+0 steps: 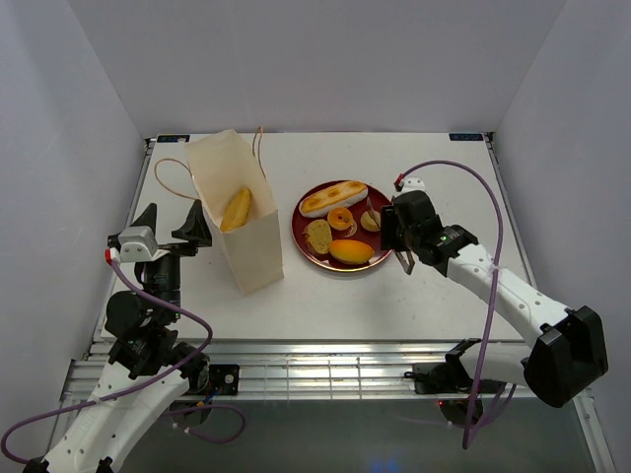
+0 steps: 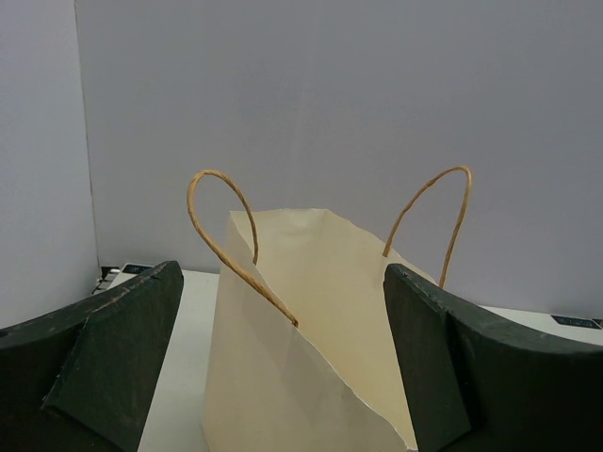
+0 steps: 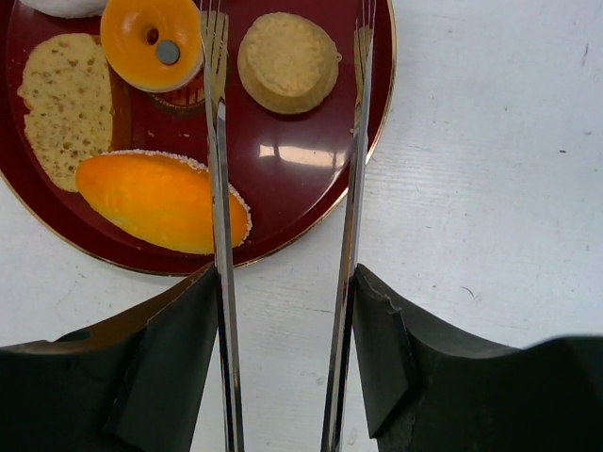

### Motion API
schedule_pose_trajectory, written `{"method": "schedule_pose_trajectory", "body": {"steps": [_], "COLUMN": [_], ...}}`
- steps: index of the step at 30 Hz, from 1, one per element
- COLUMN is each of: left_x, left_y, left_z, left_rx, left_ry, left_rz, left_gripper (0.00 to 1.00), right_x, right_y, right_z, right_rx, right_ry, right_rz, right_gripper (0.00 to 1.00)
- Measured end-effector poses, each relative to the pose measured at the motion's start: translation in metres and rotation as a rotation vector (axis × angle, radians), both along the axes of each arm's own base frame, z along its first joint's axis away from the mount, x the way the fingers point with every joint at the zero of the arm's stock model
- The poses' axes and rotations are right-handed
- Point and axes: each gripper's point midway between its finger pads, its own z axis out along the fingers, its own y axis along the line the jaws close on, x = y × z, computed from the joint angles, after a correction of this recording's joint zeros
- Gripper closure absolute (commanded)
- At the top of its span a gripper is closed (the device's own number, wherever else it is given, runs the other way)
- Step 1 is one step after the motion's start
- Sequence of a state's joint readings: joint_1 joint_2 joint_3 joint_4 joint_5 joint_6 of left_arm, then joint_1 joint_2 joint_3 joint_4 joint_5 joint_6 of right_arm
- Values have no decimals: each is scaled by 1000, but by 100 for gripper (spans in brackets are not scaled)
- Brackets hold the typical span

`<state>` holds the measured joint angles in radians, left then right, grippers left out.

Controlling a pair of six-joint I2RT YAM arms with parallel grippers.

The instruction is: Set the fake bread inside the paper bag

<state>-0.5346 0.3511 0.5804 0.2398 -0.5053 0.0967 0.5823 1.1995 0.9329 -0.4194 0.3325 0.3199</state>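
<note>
The cream paper bag (image 1: 242, 222) stands upright and open at the left, with one golden roll (image 1: 236, 209) inside it. A dark-red plate (image 1: 302, 243) holds a baguette (image 1: 333, 198), a ring donut (image 1: 340, 218), a slice (image 1: 317, 235), an oval orange roll (image 1: 352, 252) and a small round piece (image 1: 370, 221). My right gripper (image 1: 394, 236) holds metal tongs (image 3: 219, 188). The tong arms stand apart, their tips over the plate (image 3: 292, 179) on either side of the round piece (image 3: 287, 61). My left gripper (image 1: 173, 229) is open and empty, just left of the bag (image 2: 301, 358).
The bag's brown cord handles (image 2: 219, 231) stick up and out. Grey walls close in the white table (image 1: 414, 296) on three sides. The oval roll (image 3: 155, 201) lies just left of the left tong arm.
</note>
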Motion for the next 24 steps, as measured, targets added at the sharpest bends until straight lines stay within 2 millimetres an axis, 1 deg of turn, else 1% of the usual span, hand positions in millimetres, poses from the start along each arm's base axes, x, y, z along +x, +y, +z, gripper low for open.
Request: {"method": "schedule_pose_trajectory", "body": {"steps": [3, 15, 24], "left_x": [0, -2, -4], "left_y": [0, -3, -2], "left_z": [0, 2, 3], "left_rx": [0, 2, -1], "left_ry": [-2, -11, -16], "left_rz": [-2, -19, -20], "left_gripper": [2, 2, 2], "right_x": [1, 3, 6], "right_y": [-1, -4, 2], "right_z": [-9, -31, -42], "right_rx": [-9, -14, -7], "right_ry": [27, 94, 118], "right_rz": [-7, -9, 12], "right_gripper": [38, 35, 34]}}
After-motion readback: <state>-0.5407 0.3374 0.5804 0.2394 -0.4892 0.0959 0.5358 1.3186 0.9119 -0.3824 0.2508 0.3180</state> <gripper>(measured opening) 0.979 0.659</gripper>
